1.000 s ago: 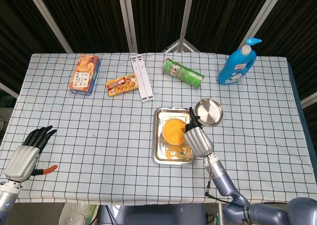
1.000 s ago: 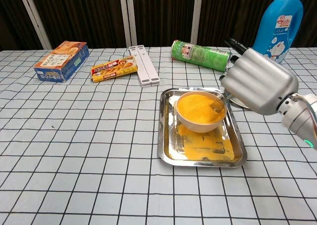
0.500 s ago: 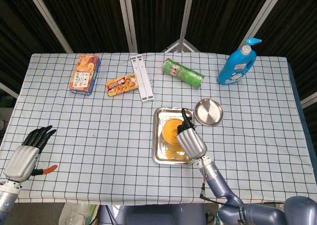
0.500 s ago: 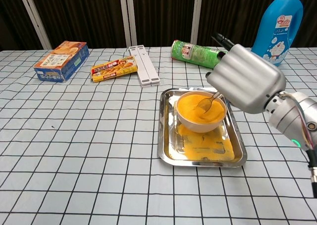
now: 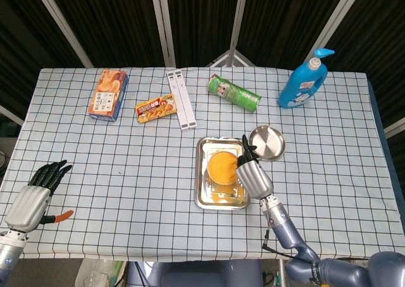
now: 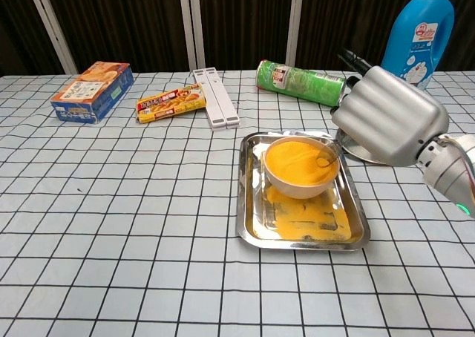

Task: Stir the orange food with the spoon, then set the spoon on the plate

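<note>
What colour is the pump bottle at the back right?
Blue with a white label, clearest in the head view: pump bottle.

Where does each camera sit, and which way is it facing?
Head view: high above the near table edge, looking steeply down; shows both arms, left hand and right hand.
Chest view: low at the near edge, looking across the table; only the right hand holding the spoon.
Shared: bowl, tray, plate.

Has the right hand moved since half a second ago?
Yes. In the chest view the right hand has shifted right, toward the blue bottle, so the spoon now sits at the bowl's right edge instead of its middle.
</note>
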`<state>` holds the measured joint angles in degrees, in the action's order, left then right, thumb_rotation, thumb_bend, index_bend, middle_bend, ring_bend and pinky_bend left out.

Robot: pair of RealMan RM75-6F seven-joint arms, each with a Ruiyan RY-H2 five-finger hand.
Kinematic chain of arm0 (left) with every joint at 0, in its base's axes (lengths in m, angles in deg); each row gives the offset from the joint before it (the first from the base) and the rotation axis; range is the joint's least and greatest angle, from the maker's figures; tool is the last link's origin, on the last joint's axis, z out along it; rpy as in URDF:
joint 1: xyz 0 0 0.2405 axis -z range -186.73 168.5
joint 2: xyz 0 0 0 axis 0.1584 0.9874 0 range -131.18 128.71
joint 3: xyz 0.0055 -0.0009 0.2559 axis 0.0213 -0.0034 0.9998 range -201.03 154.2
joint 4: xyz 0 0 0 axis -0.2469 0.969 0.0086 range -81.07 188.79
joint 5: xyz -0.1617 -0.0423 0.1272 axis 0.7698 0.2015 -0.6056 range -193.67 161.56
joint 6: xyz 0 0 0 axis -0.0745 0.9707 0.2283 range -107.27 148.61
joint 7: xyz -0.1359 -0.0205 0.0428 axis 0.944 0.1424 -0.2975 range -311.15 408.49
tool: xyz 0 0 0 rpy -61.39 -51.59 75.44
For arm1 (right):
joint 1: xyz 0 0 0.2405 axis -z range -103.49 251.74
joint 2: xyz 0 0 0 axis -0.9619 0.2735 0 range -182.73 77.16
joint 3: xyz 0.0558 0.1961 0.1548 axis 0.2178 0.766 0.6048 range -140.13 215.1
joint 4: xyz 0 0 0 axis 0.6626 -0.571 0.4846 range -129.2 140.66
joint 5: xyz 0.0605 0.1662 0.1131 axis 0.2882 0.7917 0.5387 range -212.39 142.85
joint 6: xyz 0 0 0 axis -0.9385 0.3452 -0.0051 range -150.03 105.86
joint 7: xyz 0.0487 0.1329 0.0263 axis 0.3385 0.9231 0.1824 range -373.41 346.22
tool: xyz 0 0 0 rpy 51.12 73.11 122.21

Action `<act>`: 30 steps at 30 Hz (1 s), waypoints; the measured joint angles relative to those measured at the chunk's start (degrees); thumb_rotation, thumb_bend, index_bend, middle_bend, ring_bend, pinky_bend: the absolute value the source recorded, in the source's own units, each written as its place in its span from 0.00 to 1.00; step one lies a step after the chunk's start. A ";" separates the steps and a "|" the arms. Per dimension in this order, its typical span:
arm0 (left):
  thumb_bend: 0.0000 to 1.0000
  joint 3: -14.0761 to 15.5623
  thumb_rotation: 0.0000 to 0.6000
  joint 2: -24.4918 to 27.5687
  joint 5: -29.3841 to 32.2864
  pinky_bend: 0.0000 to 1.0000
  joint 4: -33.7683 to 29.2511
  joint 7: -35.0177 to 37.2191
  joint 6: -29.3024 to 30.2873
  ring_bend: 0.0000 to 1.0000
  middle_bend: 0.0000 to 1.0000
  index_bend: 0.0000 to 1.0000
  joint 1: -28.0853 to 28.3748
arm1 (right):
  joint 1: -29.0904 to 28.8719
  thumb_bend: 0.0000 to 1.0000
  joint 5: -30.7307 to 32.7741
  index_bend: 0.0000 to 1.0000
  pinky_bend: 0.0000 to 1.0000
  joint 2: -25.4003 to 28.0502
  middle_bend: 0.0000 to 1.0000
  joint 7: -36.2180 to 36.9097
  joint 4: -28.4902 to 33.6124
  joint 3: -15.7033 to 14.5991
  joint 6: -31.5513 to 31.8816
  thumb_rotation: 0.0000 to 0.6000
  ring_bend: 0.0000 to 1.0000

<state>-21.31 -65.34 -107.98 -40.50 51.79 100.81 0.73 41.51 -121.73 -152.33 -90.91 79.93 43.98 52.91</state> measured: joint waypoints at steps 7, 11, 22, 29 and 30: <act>0.00 0.00 1.00 0.02 0.03 0.00 0.02 0.11 -0.04 0.00 0.00 0.00 0.01 | 0.35 0.53 -0.47 0.61 0.00 -1.33 0.56 0.63 -0.93 -1.23 -0.39 1.00 0.38; 0.00 0.00 1.00 0.04 -0.01 0.00 0.04 0.17 -0.03 0.00 0.00 0.00 0.02 | 0.24 0.53 -1.31 0.61 0.00 -1.95 0.56 1.21 -0.38 -1.45 -0.24 1.00 0.38; 0.00 0.01 1.00 -0.04 -0.08 0.00 0.11 0.02 0.10 0.00 0.00 0.00 -0.04 | -0.69 0.53 -2.66 0.61 0.00 0.04 0.56 0.77 2.90 0.51 0.81 1.00 0.38; 0.00 -0.01 1.00 -0.19 -0.13 0.00 0.09 -0.33 0.12 0.00 0.00 0.00 -0.02 | -1.06 0.53 -5.97 0.61 0.00 2.41 0.56 -0.54 2.64 -0.75 0.98 1.00 0.38; 0.00 0.00 1.00 -0.21 -0.16 0.00 0.09 -0.38 0.12 0.00 0.00 0.00 -0.02 | -1.07 0.53 -6.53 0.61 0.00 2.58 0.56 -0.66 2.27 -1.29 0.86 1.00 0.38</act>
<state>-21.30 -65.55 -108.14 -40.41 51.42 100.94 0.71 40.43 -128.26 -149.75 -91.57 82.20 42.70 53.78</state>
